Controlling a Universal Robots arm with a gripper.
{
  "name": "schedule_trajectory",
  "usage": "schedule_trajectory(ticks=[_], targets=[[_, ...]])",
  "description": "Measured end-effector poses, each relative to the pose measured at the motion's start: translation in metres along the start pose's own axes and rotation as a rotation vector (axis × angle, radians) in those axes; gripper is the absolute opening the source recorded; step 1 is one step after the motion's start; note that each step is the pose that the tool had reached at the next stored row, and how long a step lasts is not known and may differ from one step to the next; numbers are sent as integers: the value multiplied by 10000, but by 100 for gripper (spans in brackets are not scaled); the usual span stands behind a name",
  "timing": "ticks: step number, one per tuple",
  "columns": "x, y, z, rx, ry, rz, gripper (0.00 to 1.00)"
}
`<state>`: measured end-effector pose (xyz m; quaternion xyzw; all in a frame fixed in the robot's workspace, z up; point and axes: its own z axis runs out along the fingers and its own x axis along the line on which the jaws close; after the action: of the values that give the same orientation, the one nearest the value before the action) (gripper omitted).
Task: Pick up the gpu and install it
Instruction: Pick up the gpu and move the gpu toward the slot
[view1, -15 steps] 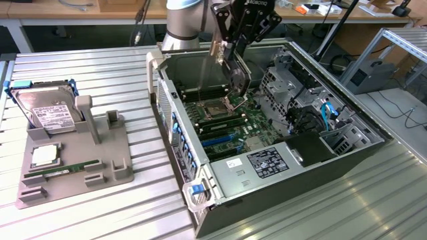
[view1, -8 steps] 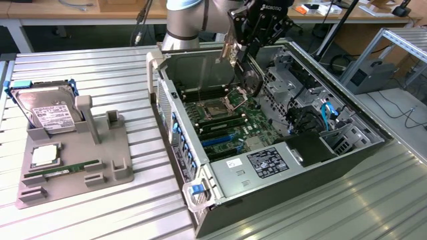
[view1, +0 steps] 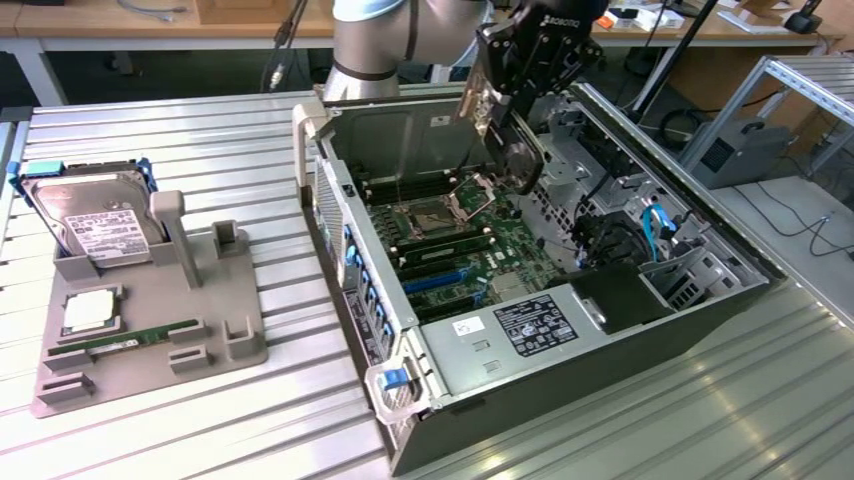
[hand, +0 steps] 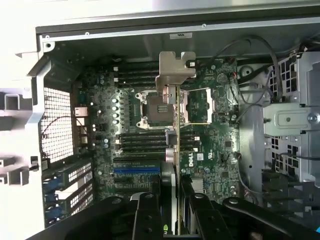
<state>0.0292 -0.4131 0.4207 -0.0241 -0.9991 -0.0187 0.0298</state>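
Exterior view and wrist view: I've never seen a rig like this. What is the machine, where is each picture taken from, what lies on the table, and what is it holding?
The machine is one robot arm ending in a gripper. The exterior view comes from a camera off the arm. The wrist view comes from a camera on the arm's wrist, looking past the gripper into an open computer case. The gripper is shut on the gpu, a thin card held above the motherboard and not yet seated. The wrist view shows the card edge-on, with its silver bracket. On the metal table, at the exterior view's left, a grey holder carries a hard drive and a green memory stick.
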Motion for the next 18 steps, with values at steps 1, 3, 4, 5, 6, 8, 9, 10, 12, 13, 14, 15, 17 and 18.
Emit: schedule_trajectory(ticks=[1,3,4,5,6,8,9,10,12,13,14,15,17,18], targets=[[-32,1,7,0,0,0,27],[-108,4,25,1,4,0,27],[-145,6,33,1,5,0,27],[-170,6,39,1,6,1,27],[-204,8,46,1,7,0,27],[-272,10,65,0,8,0,27],[-298,11,75,1,8,0,27],[-321,12,84,2,9,2,27],[-357,13,99,3,10,0,27],[-370,13,104,3,10,1,27],[-392,14,113,3,10,1,27],[-421,15,125,2,10,1,27],[-469,16,148,3,11,1,27],[-487,17,158,4,11,1,27]])
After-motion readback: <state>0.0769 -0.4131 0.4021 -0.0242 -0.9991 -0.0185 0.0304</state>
